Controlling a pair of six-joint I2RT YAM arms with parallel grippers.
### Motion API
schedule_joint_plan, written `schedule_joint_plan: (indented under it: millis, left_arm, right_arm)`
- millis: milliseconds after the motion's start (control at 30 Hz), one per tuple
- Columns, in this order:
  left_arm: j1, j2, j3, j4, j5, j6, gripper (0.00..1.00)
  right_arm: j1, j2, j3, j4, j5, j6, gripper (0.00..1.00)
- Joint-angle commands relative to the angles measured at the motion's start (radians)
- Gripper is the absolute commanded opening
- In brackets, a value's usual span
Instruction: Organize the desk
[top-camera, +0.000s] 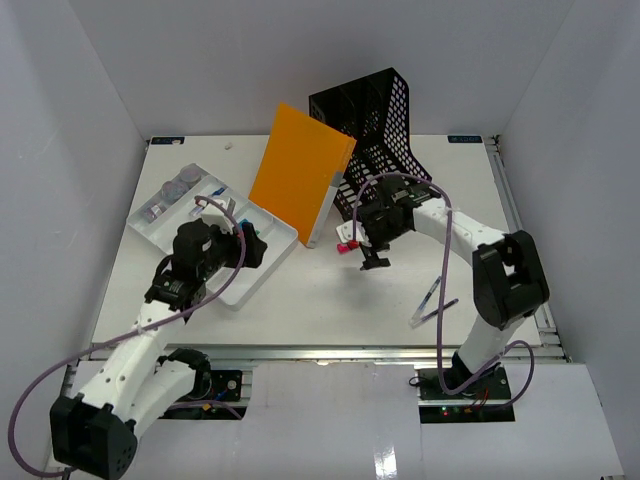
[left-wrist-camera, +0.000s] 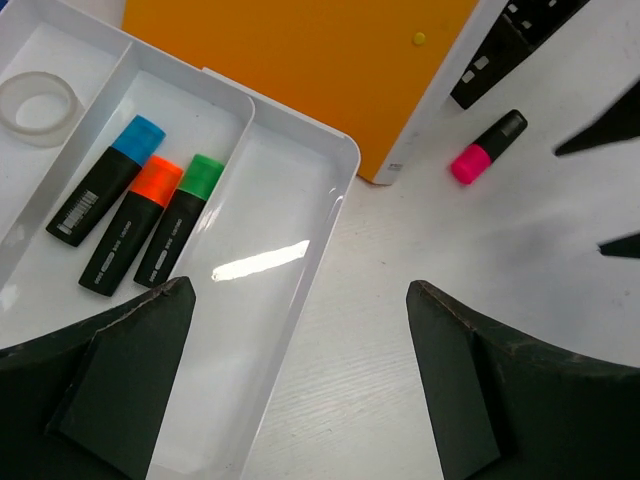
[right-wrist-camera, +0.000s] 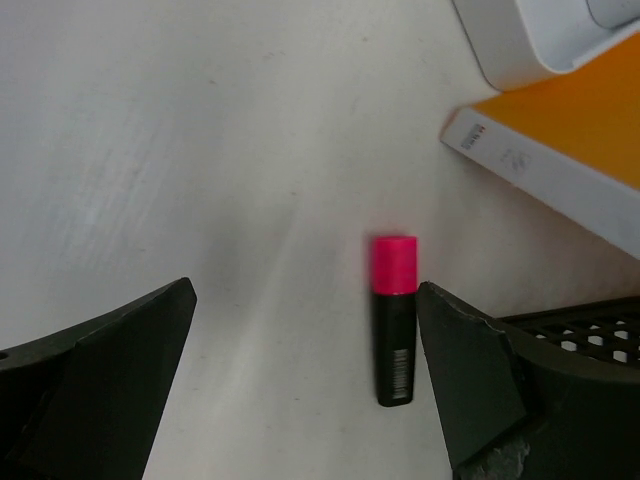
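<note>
White tray (left-wrist-camera: 300, 120) holding three highlighters (left-wrist-camera: 130, 225) and tape roll (left-wrist-camera: 72, 105), orange folder (left-wrist-camera: 300, 60), black mesh rack (top-camera: 385, 120), pink highlighter (right-wrist-camera: 394, 320)

Plain white walls stand on three sides of the desk (top-camera: 330, 300): a left wall (top-camera: 60, 150), a far wall (top-camera: 300, 50) and a right wall (top-camera: 590, 150). The light is even and diffuse, casting only faint shadows. A bright glare patch (top-camera: 385, 465) shows on the glossy white panel (top-camera: 330, 420) at the near edge.

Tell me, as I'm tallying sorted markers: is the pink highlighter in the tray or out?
Out. The pink highlighter lies flat on the desk, apart from the white tray.
</note>
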Motion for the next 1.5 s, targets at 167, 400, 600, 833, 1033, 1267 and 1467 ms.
schedule_joint_plan:
  millis: [167,400,600,833,1033,1267,1467]
  left_arm:
    - [0.006,-0.225,-0.081,0.106,0.003,-0.049,0.98]
    - [0.006,-0.270,-0.091,0.115,-0.016,-0.047,0.98]
    - [0.006,-0.253,-0.091,0.124,0.043,-0.050,0.98]
    - [0.006,-0.209,-0.148,0.315,0.452,-0.141,0.98]
    - [0.003,-0.184,-0.268,0.572,0.614,-0.353,0.98]
    - [-0.187,-0.065,-0.424,0.939,0.447,-0.579,0.98]
    - [-0.441,0.184,-0.295,1.006,0.187,-0.554,0.98]
  right_arm:
    - [0.042,0.253,0.231,0.025,0.231,0.127,0.91]
    - [0.052,0.334,0.257,0.030,0.285,0.155,0.85]
    - [0.052,0.366,0.266,0.033,0.307,0.176,0.78]
    - [0.052,0.351,0.205,0.031,0.321,0.186,0.44]
    - [0.052,0.267,0.104,0.044,0.269,0.256,0.16]
    - [0.029,0.110,0.089,0.058,0.024,0.662,0.08]
    - [-0.026,0.017,0.119,0.118,-0.038,1.032,0.08]
